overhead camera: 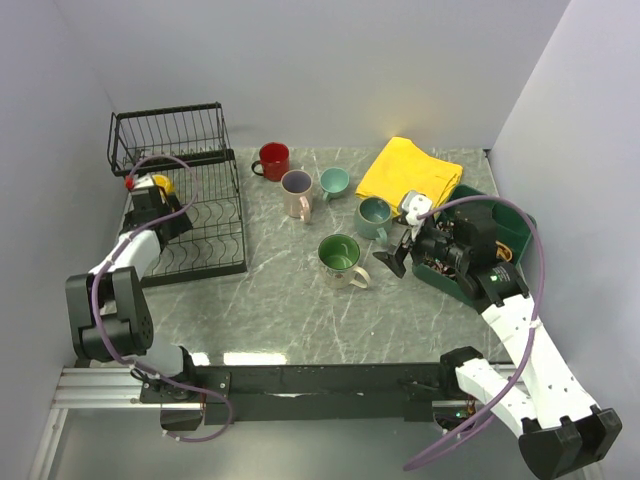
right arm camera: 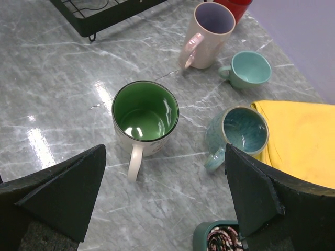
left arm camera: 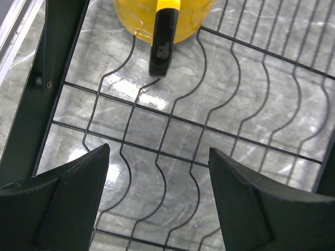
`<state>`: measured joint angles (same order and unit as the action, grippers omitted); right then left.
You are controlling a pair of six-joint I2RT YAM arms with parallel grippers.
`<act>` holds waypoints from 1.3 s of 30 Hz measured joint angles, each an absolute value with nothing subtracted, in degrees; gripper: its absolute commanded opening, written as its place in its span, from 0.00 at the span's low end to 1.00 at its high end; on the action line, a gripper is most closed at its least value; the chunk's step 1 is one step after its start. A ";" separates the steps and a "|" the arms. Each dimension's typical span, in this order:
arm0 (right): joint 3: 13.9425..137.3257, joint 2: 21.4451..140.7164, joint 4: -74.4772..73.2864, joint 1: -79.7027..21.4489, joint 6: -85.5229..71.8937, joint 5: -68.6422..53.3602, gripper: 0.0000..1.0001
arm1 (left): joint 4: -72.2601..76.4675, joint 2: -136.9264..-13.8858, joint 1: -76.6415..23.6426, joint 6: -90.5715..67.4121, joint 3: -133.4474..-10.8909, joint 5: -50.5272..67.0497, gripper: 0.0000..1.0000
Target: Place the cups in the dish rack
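My left gripper [left arm camera: 157, 157] hangs wide open and empty over the rack's [left arm camera: 55, 78] flat tray; just ahead the yellow mug [left arm camera: 136, 21] rests on the wires, handle towards me; my right gripper [right arm camera: 165, 154] is spread fully, holding nothing, above the table [right arm camera: 63, 68]; nearest it stands the cream mug [right arm camera: 145, 117], then the grey-green mug [right arm camera: 238, 130] beside the cloth [right arm camera: 303, 136], then the teal mug [right arm camera: 250, 69], pink mug [right arm camera: 209, 31] and red mug [overhead camera: 272, 160].

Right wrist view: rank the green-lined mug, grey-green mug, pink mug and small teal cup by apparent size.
1. cream mug with green inside
2. grey-green mug and pinkish-beige mug, too alike to split; the latter sits farther away
3. small teal cup
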<state>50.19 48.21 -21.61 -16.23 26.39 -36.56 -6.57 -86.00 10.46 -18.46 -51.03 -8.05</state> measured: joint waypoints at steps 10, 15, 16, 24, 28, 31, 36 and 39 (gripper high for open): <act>50.13 47.94 -21.61 -16.23 26.46 -36.62 1.00 | -7.35 -67.53 12.14 -23.59 -47.88 -3.60 0.66; 50.13 47.81 -21.61 -16.21 26.48 -36.64 1.00 | -4.93 -64.82 20.45 -30.65 -44.75 3.77 0.01; 50.13 47.72 -21.63 -16.21 26.48 -36.64 1.00 | -4.71 -65.63 22.09 -31.75 -44.16 5.19 0.01; 50.11 47.31 -21.63 -16.19 26.48 -36.71 1.00 | -2.04 -81.10 29.17 -40.16 -44.07 17.10 0.02; 50.11 47.27 -21.67 -16.12 26.50 -36.71 1.00 | -0.05 -88.53 29.17 -43.22 -46.92 19.49 0.03; 50.11 47.27 -21.80 -16.12 26.65 -36.71 1.00 | 1.34 -92.60 29.19 -45.12 -49.32 19.64 0.04; 50.11 47.29 -21.96 -16.10 26.72 -36.77 1.00 | 3.42 -97.23 29.23 -47.44 -52.25 19.33 0.07; 50.11 47.42 -21.98 -16.10 26.76 -36.95 1.00 | 4.16 -99.68 29.23 -48.34 -53.84 19.53 0.09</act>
